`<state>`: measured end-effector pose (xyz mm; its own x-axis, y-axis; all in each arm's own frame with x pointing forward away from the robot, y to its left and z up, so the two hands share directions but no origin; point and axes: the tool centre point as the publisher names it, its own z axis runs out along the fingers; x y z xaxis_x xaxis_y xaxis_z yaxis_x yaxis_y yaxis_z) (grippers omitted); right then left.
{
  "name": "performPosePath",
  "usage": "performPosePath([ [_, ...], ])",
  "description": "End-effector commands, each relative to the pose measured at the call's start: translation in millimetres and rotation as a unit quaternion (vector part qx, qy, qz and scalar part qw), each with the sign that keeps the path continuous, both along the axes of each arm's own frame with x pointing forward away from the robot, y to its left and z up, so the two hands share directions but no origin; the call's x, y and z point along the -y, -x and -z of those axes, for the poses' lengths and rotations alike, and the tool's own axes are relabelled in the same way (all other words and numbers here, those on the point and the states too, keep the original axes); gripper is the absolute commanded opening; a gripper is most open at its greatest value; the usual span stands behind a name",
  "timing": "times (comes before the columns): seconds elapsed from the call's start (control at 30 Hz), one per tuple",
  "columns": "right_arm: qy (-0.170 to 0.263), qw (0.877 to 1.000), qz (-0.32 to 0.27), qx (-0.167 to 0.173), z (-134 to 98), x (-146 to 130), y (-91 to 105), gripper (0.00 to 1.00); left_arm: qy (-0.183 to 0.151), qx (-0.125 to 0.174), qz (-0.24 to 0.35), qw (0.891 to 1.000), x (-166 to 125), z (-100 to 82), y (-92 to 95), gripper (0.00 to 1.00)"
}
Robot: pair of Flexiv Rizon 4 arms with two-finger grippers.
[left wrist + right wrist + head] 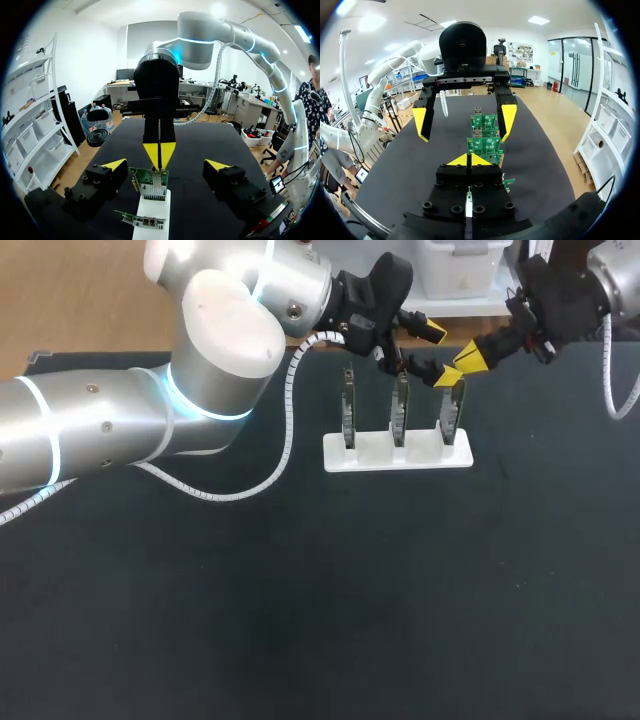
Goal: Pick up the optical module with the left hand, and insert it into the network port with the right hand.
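Two grippers meet above right-hand board [450, 418] in white rack [397, 454], far side of counter [300, 620]. Left gripper [440, 353] wide, straddling right gripper's tips; right gripper [468, 357] tips pinched together. Optical module: we cannot locate it. We advise slow, straight descent, square to network port [151, 191].

Nothing could be read in any view: no text, label, number or sign. Any print on the green circuit boards [150, 184] in the white holder [397, 452], toward 12 o'clock from the table's middle, was too small to make out.
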<state>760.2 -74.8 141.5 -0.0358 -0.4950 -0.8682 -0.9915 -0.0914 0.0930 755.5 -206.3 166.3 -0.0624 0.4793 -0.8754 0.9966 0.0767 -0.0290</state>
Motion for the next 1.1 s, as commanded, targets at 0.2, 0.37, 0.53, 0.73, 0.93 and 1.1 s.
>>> performPosePath([
  [0.2, -0.001, 1.0, -0.002, -0.004, 7, 0, -2.5, 0.0, -0.002, -0.001, -0.001, 1.0, 1, -0.2, -0.5, 1.0],
  [0.37, -0.003, 1.0, -0.002, 0.0, 3, 1, -1.9, 0.0, -0.002, -0.001, -0.001, 1.0, 1, -0.2, -0.5, 1.0],
  [0.53, -0.004, 1.0, -0.006, 0.021, -12, 1, -1.1, 0.0, -0.002, -0.001, -0.001, 1.0, 1, -0.2, -0.5, 1.0],
  [0.73, -0.004, 0.999, -0.002, 0.045, -28, 4, -3.1, 0.0, -0.002, -0.001, -0.001, 1.0, 1, -0.2, -0.5, 1.0],
  [0.93, -0.006, 0.998, 0.016, 0.061, -39, 16, -3.1, 0.0, 0.006, 0.011, 0.005, 1.0, 4, -7.2, -1.4, 1.0],
  [1.1, -0.002, 0.997, 0.027, 0.073, -48, 25, -1.6, 0.0, 0.016, 0.029, 0.003, 0.999, 4, -21.8, -4.4, 1.0],
])
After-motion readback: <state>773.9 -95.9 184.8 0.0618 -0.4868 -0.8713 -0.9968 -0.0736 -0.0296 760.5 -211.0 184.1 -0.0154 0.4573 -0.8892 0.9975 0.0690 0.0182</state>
